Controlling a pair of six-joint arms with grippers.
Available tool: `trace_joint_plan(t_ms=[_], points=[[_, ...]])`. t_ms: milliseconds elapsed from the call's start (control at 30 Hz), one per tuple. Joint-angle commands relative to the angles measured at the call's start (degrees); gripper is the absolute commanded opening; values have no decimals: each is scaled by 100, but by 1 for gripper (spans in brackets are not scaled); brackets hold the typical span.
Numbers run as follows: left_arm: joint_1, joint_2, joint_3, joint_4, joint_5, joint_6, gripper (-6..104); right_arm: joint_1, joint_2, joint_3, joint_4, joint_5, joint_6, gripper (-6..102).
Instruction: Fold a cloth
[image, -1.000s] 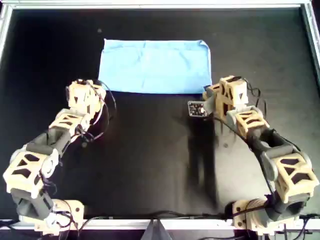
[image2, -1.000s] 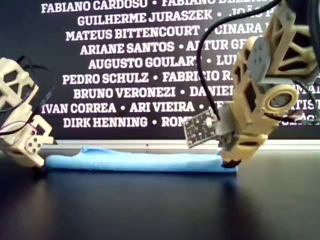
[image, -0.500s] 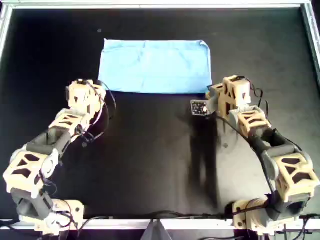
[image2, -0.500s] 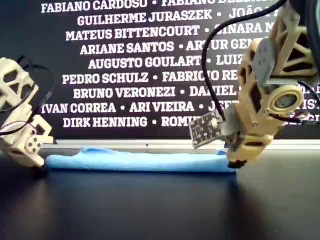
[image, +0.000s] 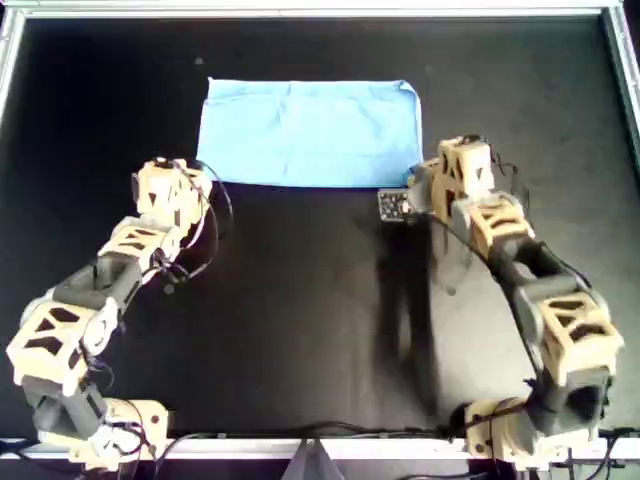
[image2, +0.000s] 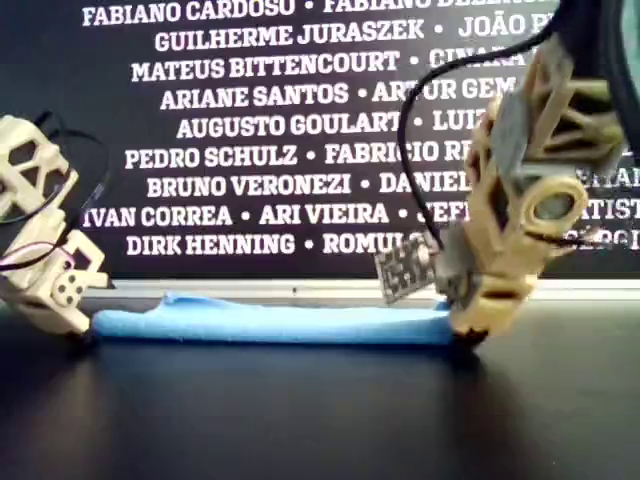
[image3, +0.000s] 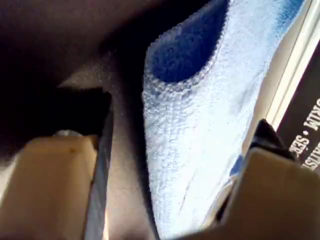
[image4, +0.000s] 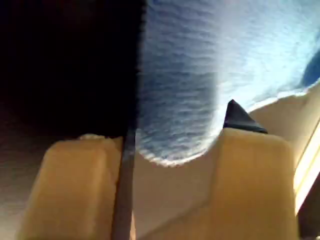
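The cloth (image: 310, 134) lies flat on the black table (image: 300, 300) as a wide light blue rectangle, in the upper middle part of the overhead view. In the exterior view it (image2: 270, 322) is a low blue strip that looks thicker than one layer, lying in front of a dark wall with white printed names (image2: 250, 130).

The left end effector (image: 172, 185) is at the lower left corner of the cloth in the overhead view, low over the table. In the left wrist view its two fingers stand apart, and the folded corner of the cloth (image3: 190, 125) is between them. One finger (image3: 65, 170) is beside the cloth on the dark table, and the other (image3: 270, 185) is on the far side of the fabric. I cannot tell whether they touch the cloth.

The right end effector (image: 425, 190) is at the lower right corner of the cloth in the overhead view. A small grey circuit board (image: 392, 204) is fixed beside it. In the right wrist view its fingers are also apart, with the blue edge (image4: 180, 100) reaching into the gap between them, and it is not clamped. In the exterior view this end effector (image2: 470, 330) is down at the table level, at the right end of the strip.
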Motion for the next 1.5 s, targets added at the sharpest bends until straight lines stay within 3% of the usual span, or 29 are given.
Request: trace_joint_plan(t_ms=[0,367,900,1033,1300,1467], points=[[44,-149,-369,0,-35,0,98,53,-105,-984,519,9,26,67],[44,-483,-1134,1125,26,0,97,35,-264,-1248,756,-79,35,66],[35,-545,-1257,1213,62,105,93,53,-264,-1222,756,-88,35,63],[26,-483,-1257,1213,62,105,77,18,-264,-1257,747,-88,35,45],[26,-448,-1406,1134,70,18,26,26,-264,-1292,650,-88,35,3],[18,-457,-1582,1134,70,9,-3,0,-264,-1292,650,-88,35,-2]])
